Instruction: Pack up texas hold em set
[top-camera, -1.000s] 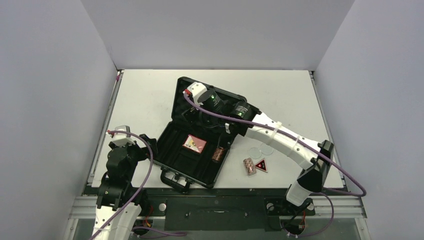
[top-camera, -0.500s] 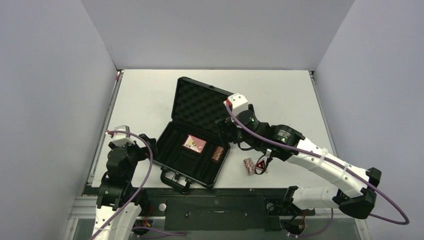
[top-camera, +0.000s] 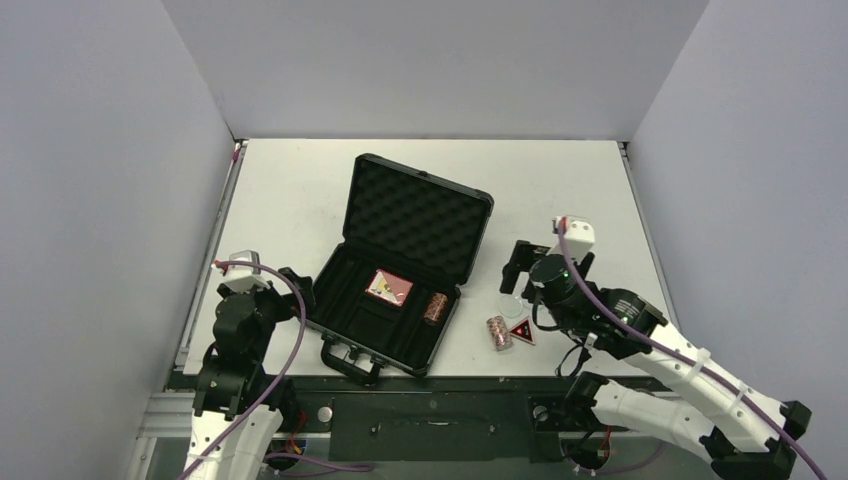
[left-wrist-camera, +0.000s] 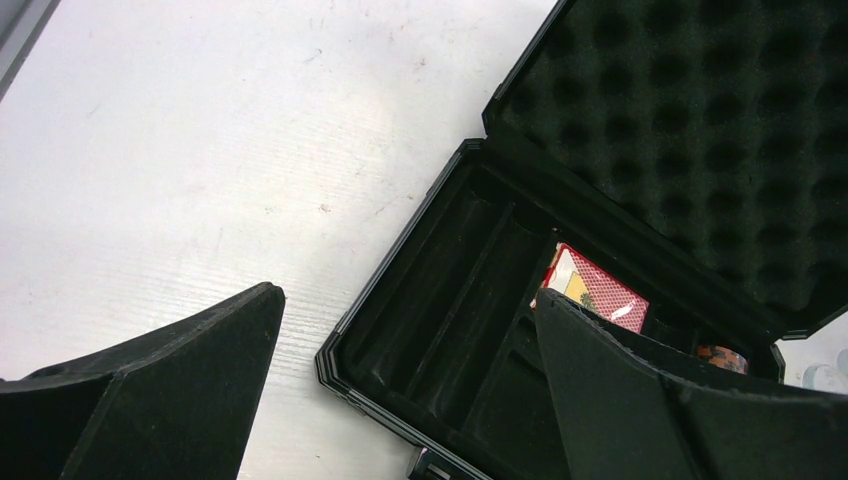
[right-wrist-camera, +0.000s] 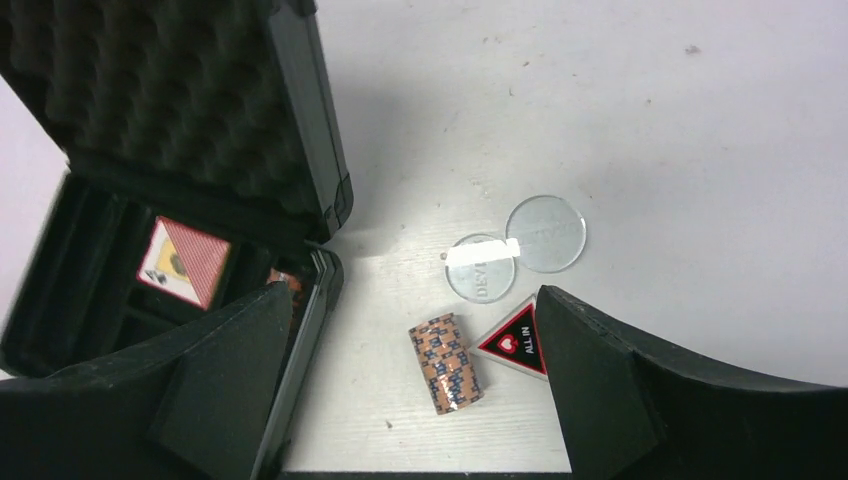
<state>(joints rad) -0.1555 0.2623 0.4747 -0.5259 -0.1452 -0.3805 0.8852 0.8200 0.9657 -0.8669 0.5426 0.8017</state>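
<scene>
The black case (top-camera: 350, 330) lies open mid-table, its egg-crate foam lid (top-camera: 415, 215) raised at the back. The pink card box (top-camera: 388, 288) and one reddish-brown chip roll (top-camera: 435, 306) sit in its base. A second chip roll (top-camera: 498, 332) and the red-black triangle (top-camera: 522, 330) lie on the table right of the case. My right gripper (top-camera: 522, 272) is open and empty above them; its wrist view shows the roll (right-wrist-camera: 446, 362) and the triangle (right-wrist-camera: 515, 340) between the fingers. My left gripper (top-camera: 292, 288) is open and empty at the case's left edge (left-wrist-camera: 335, 350).
Two clear round discs (right-wrist-camera: 481, 267) (right-wrist-camera: 545, 233) lie on the table just beyond the triangle. The case handle (top-camera: 345, 362) points toward the table's near edge. Grey walls enclose the table on three sides.
My right arm has pulled back from the case lid, right and toward the near edge, and now hovers over the loose chip roll and triangle. The left arm has not moved.
</scene>
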